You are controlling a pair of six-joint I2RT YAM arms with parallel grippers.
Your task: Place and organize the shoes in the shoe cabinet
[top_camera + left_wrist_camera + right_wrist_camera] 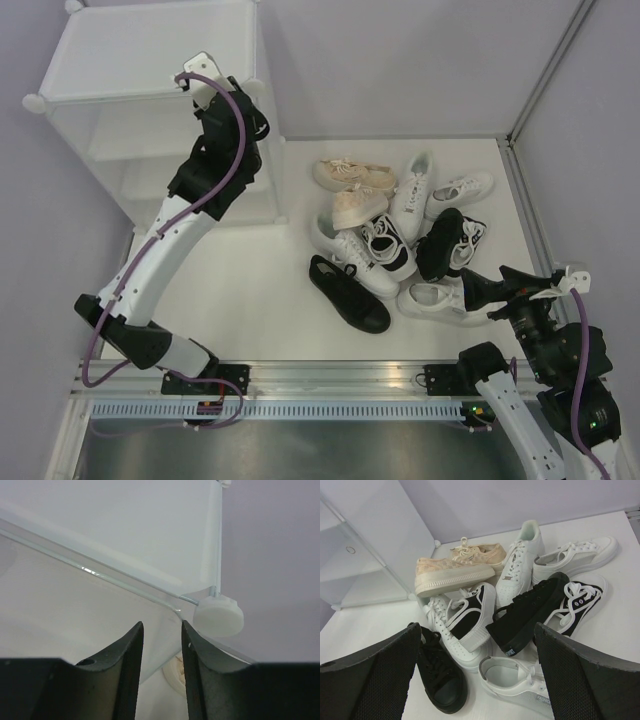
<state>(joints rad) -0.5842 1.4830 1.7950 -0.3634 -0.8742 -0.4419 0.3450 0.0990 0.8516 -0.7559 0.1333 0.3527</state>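
Progress: I judge the task barely begun. No shoe shows on the shelves of the shoe cabinet (150,60) that I can see, so the whole sorting is left.
Left arm: I reach up and forward to the cabinet's front right corner, wrist at its top edge.
Left gripper (161,627): my fingers stand a narrow gap apart, just below a round corner connector (218,616). The frosted door panel (75,620) lines up with the gap; whether I pinch it I cannot tell.
Shoes (400,235): all heaped on the floor to the right of the cabinet, beige pair (352,190) nearest it, an all-black shoe (348,293) at the near edge.
Right arm: folded low, far right of the cabinet, wrist aimed at the heap.
Right gripper (477,630): jaws spread wide, holding nothing, just short of the nearest shoes.
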